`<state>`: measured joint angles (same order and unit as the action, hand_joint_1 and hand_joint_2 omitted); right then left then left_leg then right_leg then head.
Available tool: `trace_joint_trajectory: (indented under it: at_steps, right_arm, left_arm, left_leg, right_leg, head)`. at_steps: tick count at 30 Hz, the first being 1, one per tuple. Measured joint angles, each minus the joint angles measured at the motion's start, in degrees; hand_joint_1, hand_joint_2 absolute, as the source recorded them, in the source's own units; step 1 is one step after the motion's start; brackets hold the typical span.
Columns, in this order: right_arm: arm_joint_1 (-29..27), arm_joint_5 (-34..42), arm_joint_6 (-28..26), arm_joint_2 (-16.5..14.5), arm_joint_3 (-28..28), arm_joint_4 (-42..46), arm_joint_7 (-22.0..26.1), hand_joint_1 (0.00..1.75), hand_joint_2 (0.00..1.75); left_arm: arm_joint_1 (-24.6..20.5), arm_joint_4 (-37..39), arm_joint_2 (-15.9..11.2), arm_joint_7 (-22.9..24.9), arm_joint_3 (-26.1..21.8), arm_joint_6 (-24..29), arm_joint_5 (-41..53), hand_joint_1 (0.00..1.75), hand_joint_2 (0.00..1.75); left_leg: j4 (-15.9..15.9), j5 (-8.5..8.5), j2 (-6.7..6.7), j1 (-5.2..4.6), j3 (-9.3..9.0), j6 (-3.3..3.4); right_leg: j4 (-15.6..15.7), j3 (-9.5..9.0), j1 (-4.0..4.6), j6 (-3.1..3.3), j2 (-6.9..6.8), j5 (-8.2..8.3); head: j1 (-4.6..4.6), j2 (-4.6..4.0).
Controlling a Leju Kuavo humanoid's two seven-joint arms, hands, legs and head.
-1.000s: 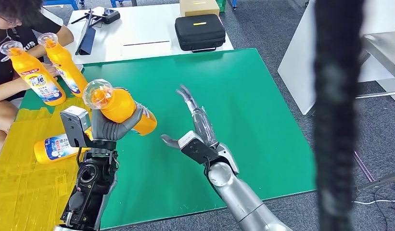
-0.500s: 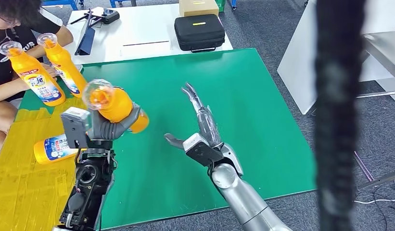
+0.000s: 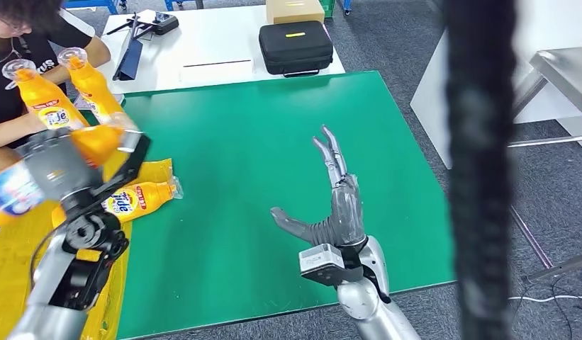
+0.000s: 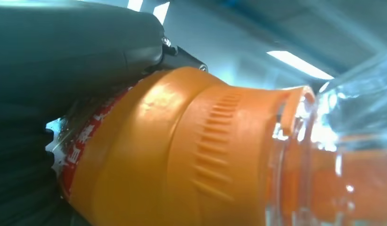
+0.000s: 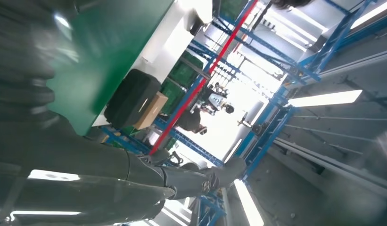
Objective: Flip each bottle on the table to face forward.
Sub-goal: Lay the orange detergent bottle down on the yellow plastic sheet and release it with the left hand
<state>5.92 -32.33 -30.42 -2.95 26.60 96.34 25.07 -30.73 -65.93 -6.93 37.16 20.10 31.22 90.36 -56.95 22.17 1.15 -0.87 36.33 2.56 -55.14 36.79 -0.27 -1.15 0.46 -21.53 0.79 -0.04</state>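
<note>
Your left hand (image 3: 57,170) grips an orange bottle (image 4: 191,155) up over the yellow mat (image 3: 11,262), at the left side of the green table (image 3: 273,142). Another bottle (image 3: 135,198) lies flat just beside that hand. Your right hand (image 3: 337,205) holds nothing, fingers spread above the green. Two upright bottles (image 3: 47,103) stand in front of a person at the far left corner

glossy orange plastic on the held bottle (image 4: 191,155), ribbed at the shoulder, clear shiny cap (image 4: 342,155), printed label slick and wrinkled. matt dark rubbery fingers on the left hand (image 3: 57,173). brushed silver metal along the right arm (image 3: 366,304), translucent grey plastic over the right hand (image 3: 334,209). smooth matt green mat (image 3: 273,142). crinkled shiny yellow sheet (image 3: 18,262). textured black fabric case (image 3: 295,46).
</note>
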Motion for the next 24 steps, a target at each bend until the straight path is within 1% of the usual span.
trace_joint_trajectory:
  at_steps: [1,3,6,8,12,18,19,22,23,24]
  right_arm:
    - [-0.1,0.1,0.1,0.2,-0.1,0.4,0.1,0.0,1.75]
    - [-0.3,0.5,0.3,0.5,-0.2,0.7,0.5,0.0,1.75]
    - [-0.6,1.0,0.6,0.8,-0.3,0.9,1.2,0.0,1.75]
    - [-0.7,1.2,0.6,1.0,-0.3,0.9,1.4,0.0,1.75]
    - [-0.7,1.4,0.9,1.2,-0.3,0.9,1.6,0.0,1.75]
    - [-0.9,2.2,1.6,1.3,-0.3,0.8,2.1,0.0,1.75]
    - [-0.9,2.3,1.7,1.3,-0.3,0.8,2.1,0.0,1.75]
    - [-0.9,2.4,1.8,1.3,-0.3,0.6,2.1,0.0,1.75]
    - [-0.9,2.4,1.8,1.3,-0.3,0.5,2.1,0.0,1.75]
    - [-0.9,2.5,1.9,1.3,-0.3,0.5,2.2,0.0,1.75]
  left_arm:
    - [-1.8,3.4,-0.6,-0.8,1.9,-0.7,-0.1,1.75,1.75]
    - [-4.9,10.0,-1.2,-2.5,4.0,-1.3,-0.3,1.75,1.75]
    - [-9.0,18.8,-1.3,-4.5,4.8,-2.2,-0.4,1.75,1.75]
    - [-11.0,23.4,-1.4,-5.2,4.9,-2.9,-0.4,1.75,1.75]
    - [-13.4,29.5,-1.7,-5.6,5.0,-3.4,-0.4,1.75,1.75]
    - [-14.9,34.8,-2.3,-5.9,5.1,-3.2,-0.4,1.75,1.75]
    - [-14.9,35.3,-2.4,-5.9,5.1,-3.0,-0.4,1.53,1.75]
    - [-14.9,36.6,-2.5,-5.9,5.1,-2.5,-0.4,0.22,1.75]
    - [-14.9,36.9,-2.6,-5.8,5.1,-2.3,-0.4,0.0,1.75]
    - [-14.9,37.2,-2.6,-5.6,5.1,-2.2,-0.4,0.0,1.75]
  left_leg:
    - [0.0,-0.02,0.05,0.02,0.02,0.0]
    - [0.0,-0.02,-0.13,0.01,0.03,-0.01]
    - [0.0,-0.01,-0.45,-0.04,0.04,-0.01]
    - [0.0,-0.01,-0.5,-0.05,0.04,-0.01]
    - [0.0,0.0,-0.49,-0.01,0.05,-0.03]
    - [0.0,0.02,-0.5,0.03,0.06,-0.07]
    - [0.0,0.02,-0.5,0.03,0.06,-0.07]
    - [0.0,0.01,-0.48,0.03,0.07,-0.07]
    - [0.0,0.01,-0.48,0.03,0.07,-0.07]
    - [0.0,0.01,-0.48,0.03,0.07,-0.07]
  right_leg:
    - [0.0,-0.03,0.0,0.02,-0.07,0.04]
    - [0.0,-0.01,-0.01,0.07,0.08,0.16]
    - [0.0,0.07,-0.04,0.07,0.31,0.26]
    - [0.0,0.08,-0.05,0.07,0.31,0.25]
    - [0.0,0.08,-0.02,0.08,0.31,0.24]
    - [0.0,0.1,0.02,0.09,0.31,0.22]
    - [0.0,0.1,0.03,0.1,0.31,0.22]
    - [0.0,0.1,0.03,0.1,0.31,0.22]
    - [0.0,0.09,0.03,0.1,0.31,0.22]
    - [0.0,0.09,0.03,0.1,0.31,0.22]
  head:
    - [-0.02,0.0]
    - [-0.01,0.0]
    - [0.01,0.0]
    - [0.0,0.0]
    - [0.01,0.0]
    - [0.01,0.0]
    - [0.01,0.0]
    - [0.0,0.0]
    - [0.0,0.0]
    - [0.0,0.0]
